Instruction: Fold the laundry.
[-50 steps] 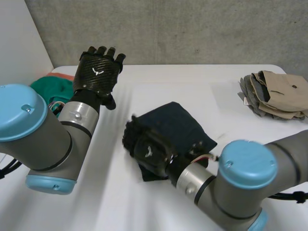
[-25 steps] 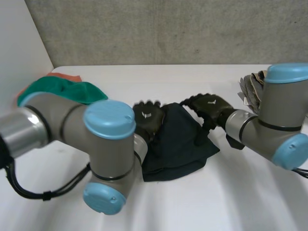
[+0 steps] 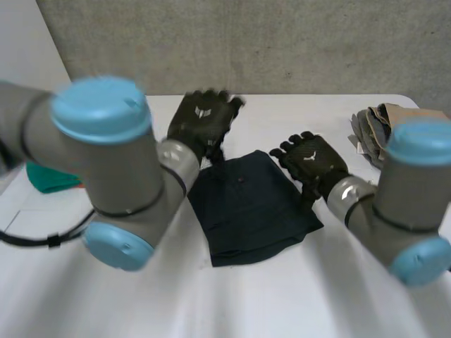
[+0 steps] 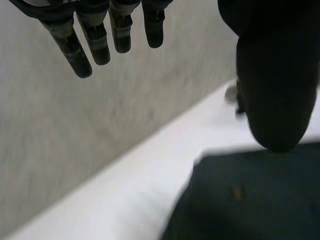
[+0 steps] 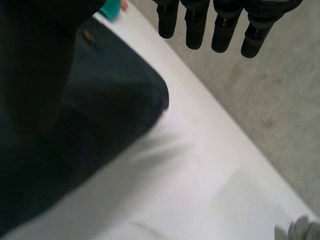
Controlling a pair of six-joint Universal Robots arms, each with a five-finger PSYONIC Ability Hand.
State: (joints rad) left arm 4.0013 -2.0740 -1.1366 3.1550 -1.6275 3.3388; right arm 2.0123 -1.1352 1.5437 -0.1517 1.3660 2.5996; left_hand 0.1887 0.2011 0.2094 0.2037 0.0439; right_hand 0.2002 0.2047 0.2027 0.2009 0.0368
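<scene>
A dark navy folded cloth (image 3: 246,208) lies flat in the middle of the white table (image 3: 296,303). My left hand (image 3: 203,121) hovers over the table just beyond the cloth's far left corner, fingers (image 4: 95,37) straight and holding nothing. The cloth (image 4: 250,200) lies below its thumb (image 4: 275,80). My right hand (image 3: 311,160) hangs at the cloth's far right edge, fingers (image 5: 215,25) straight and empty, with the cloth (image 5: 95,125) under its palm side.
A stack of folded beige and grey clothes (image 3: 398,134) sits at the table's far right; its grey edge (image 5: 300,230) shows in the right wrist view. A green garment (image 3: 49,177) lies at the left behind my left arm. A concrete wall (image 3: 282,42) backs the table.
My left hand has lifted off the cloth's left side and moved to the far side. The right hand has drawn back slightly to the right edge. The cloth lies flatter.
</scene>
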